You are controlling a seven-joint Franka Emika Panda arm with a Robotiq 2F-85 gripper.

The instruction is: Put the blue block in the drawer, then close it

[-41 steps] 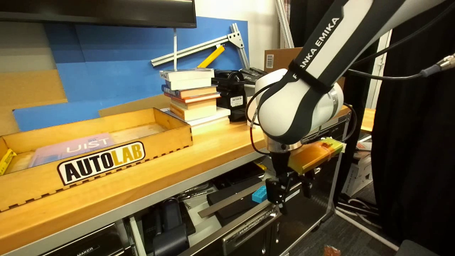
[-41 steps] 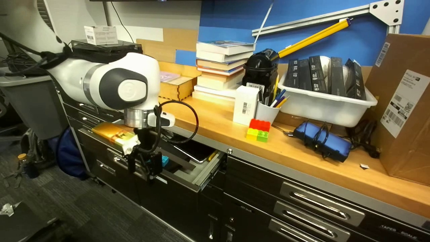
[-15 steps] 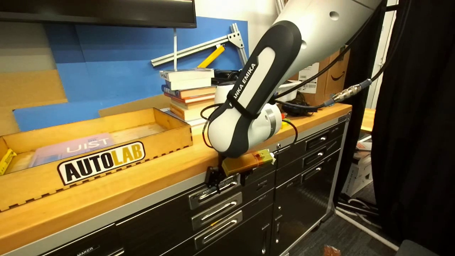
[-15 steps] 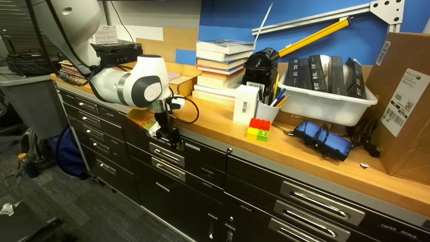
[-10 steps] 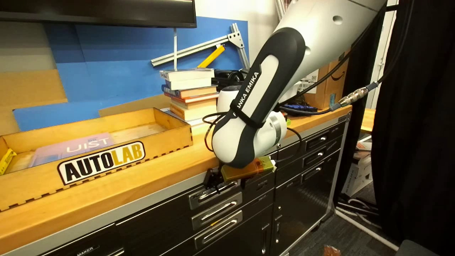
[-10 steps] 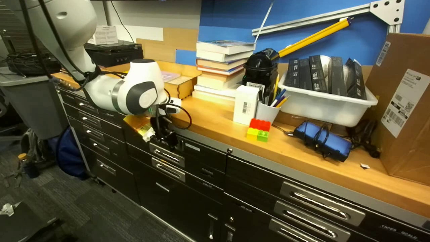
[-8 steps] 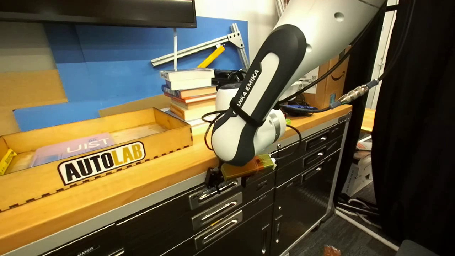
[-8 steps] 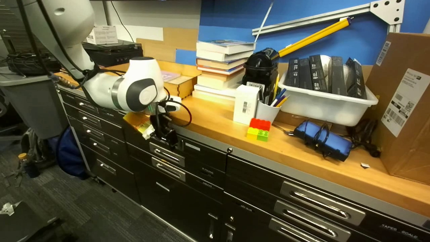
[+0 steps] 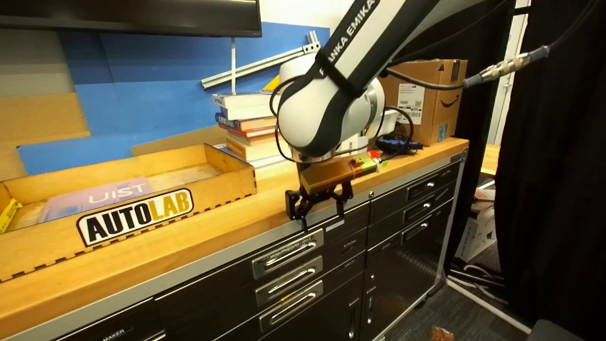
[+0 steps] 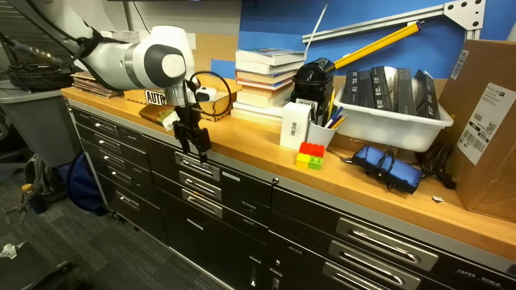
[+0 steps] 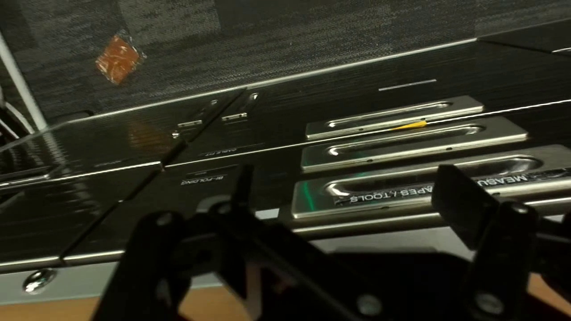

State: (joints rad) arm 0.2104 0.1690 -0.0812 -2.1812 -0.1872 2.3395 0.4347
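The drawer (image 9: 287, 255) is shut, its black front flush with the cabinet. Its silver handle plate also shows in an exterior view (image 10: 198, 165) and in the wrist view (image 11: 312, 196). The blue block is out of view. My gripper (image 9: 323, 221) is open and empty, fingers pointing down, just in front of the counter edge and above the drawer's handle. It shows in an exterior view too (image 10: 194, 155). In the wrist view the two fingers (image 11: 343, 178) stand wide apart, with the drawer's handle plate seen between and behind them and nothing held.
A wooden box (image 9: 222, 206) and a stack of books (image 10: 266, 84) stand on the counter (image 10: 250, 139). Red, yellow and green bricks (image 10: 310, 155), a white bin (image 10: 387, 129) and a cardboard box (image 10: 479, 133) stand farther along. Like-fronted drawers (image 9: 289, 280) lie below.
The drawer was open with the blue block in it; it then went shut, hiding the block. Since half a second ago my gripper has risen from the drawer front.
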